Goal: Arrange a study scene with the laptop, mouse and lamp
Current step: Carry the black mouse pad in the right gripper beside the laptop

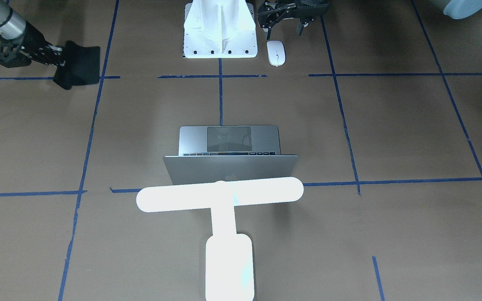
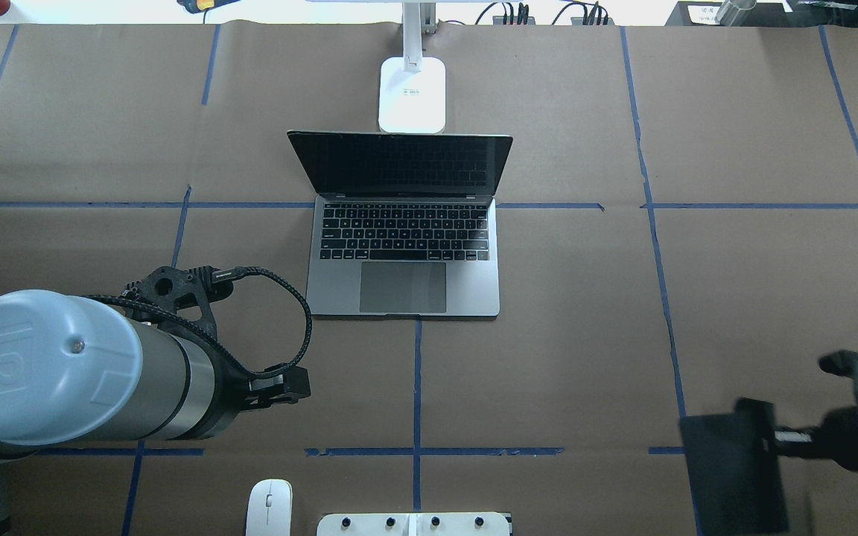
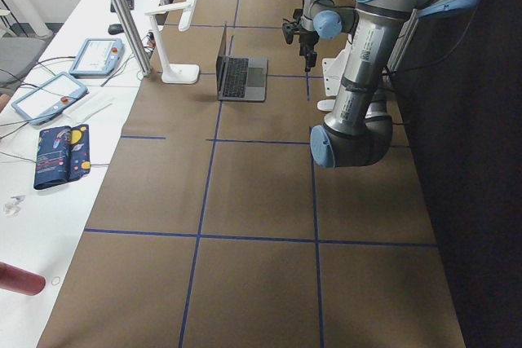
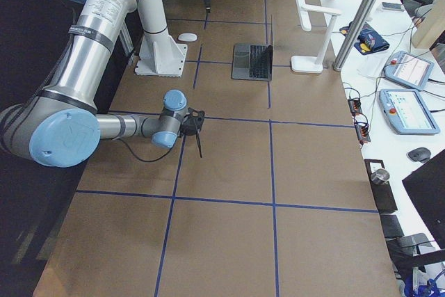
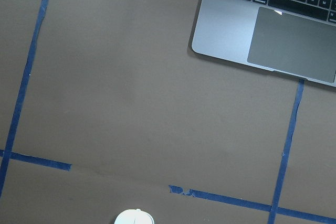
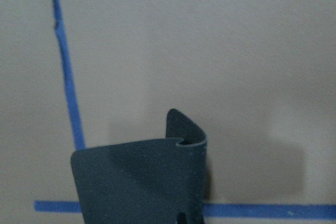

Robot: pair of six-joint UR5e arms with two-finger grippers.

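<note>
You see the laptop (image 2: pixel 403 246) open in the middle of the overhead view. It is thin silver-grey metal with dark keys and a wide, smooth grey trackpad, and its black screen tilts back towards the top of the frame. Just behind the lid stands the lamp (image 2: pixel 412 93), white, with a rounded rectangular base and a narrow neck. In the front-facing view its long, round-ended bar covers the edge of the lid.

The mouse (image 2: pixel 269 508) is a small, flat white oval with a thin grey centre line. It lies at the bottom edge of the overhead view, just left of the white ribbed pedestal (image 1: pixel 220 33) with its row of bolt holes, and well apart from the laptop. Matt brown paper crossed by blue tape lines covers the table (image 2: pixel 585 335).

In the overhead view the left arm's bulk only partly hides its own gripper. The left gripper (image 1: pixel 285 25) shows at the top of the front-facing view, just above the mouse in the frame, with its black fingers spread and nothing between them. The right gripper (image 1: pixel 60 58), upper left in that view, is clamped on the edge of a black pad (image 2: pixel 731 469), which is thin and flexible and curls over in the right wrist view.
</note>
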